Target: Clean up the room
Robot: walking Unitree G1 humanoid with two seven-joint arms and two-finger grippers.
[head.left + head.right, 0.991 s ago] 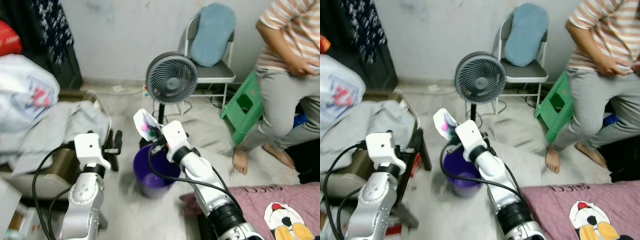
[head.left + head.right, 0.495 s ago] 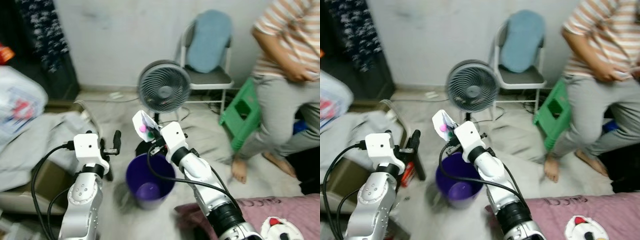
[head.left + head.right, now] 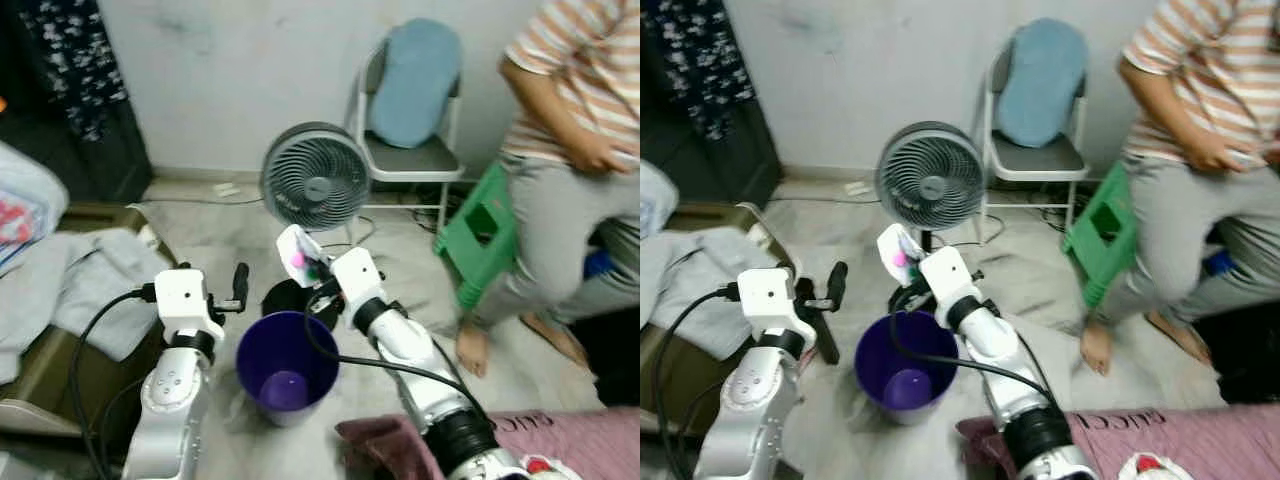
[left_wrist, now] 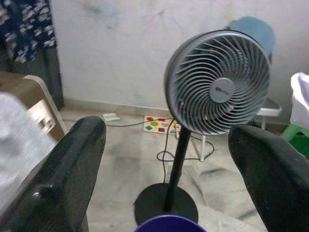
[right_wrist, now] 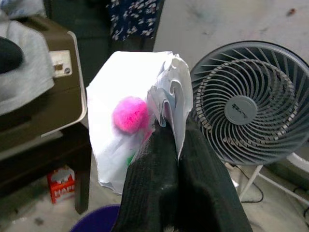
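Observation:
A purple bucket stands on the floor between my two arms, with nothing lying in its bottom. My right gripper is shut on a crumpled white wrapper carrying a pink fuzzy ball. It holds the wrapper above the bucket's far rim. My left gripper is raised to the left of the bucket. Its fingers stand wide apart, open and empty, pointing toward the fan.
A grey pedestal fan stands just behind the bucket, its black base touching the rim. Farther back are a folding chair with a blue cushion, a green stool and a person. Grey cloth covers a brown box at left. A pink blanket lies near right.
The whole view has shifted as I move, and the bucket now sits lower and nearer between my arms. The right gripper still holds the wrapper; the left stays open.

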